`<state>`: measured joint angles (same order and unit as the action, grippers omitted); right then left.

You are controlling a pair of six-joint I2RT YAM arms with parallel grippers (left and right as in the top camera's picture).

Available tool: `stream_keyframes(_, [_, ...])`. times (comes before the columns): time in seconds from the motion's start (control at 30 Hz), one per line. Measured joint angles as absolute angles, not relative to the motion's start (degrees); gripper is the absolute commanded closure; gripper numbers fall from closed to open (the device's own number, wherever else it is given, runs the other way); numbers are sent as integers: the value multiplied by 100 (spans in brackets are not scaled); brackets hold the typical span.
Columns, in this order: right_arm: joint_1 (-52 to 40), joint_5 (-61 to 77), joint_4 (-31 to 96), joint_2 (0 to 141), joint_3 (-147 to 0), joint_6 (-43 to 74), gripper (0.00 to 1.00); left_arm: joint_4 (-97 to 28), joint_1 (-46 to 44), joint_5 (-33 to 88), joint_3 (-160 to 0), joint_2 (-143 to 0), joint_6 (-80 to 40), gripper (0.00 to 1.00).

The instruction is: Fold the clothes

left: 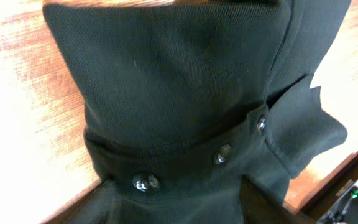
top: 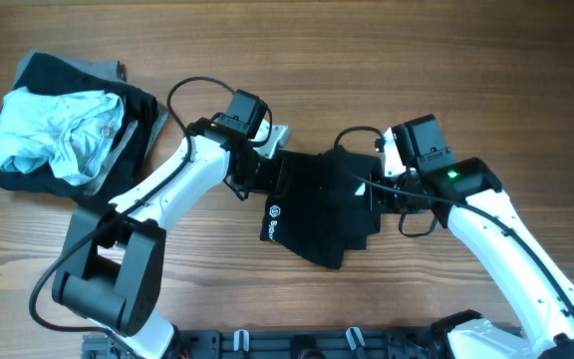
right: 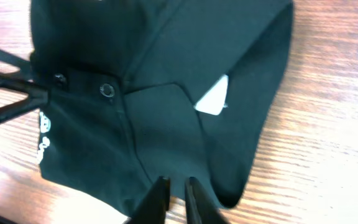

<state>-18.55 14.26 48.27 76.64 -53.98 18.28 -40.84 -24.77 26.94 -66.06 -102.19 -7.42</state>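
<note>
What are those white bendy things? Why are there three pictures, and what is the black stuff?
Those are a robot's left arm and right arm. Each ends in a two-finger pincher called a gripper. One picture looks down from above the wooden table. The other two come from small cameras on the wrists, so they see things very close up. In the middle lies a black garment, partly folded, with buttons and a white tag. The left gripper is at one edge, and it is open. The right gripper is shut at the other edge. In the corner, a light blue garment lies on dark clothes.
</note>
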Motion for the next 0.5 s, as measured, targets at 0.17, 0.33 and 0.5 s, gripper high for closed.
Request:
stream_keyframes(0.17, [-1855,1540,4703,7929,-5398,1968,96,-3800,-2467,2696,-6473,-10468,-735,96])
stream_keyframes(0.33, [-1855,1549,4550,7977,-5398,2014,96,-2893,-2467,2620,-6425,-10597,-731,60])
stream_keyframes(0.5, [-1855,1562,4578,7977,-5398,2034,96,-4119,-2220,2449,-6932,-10593,-709,43])
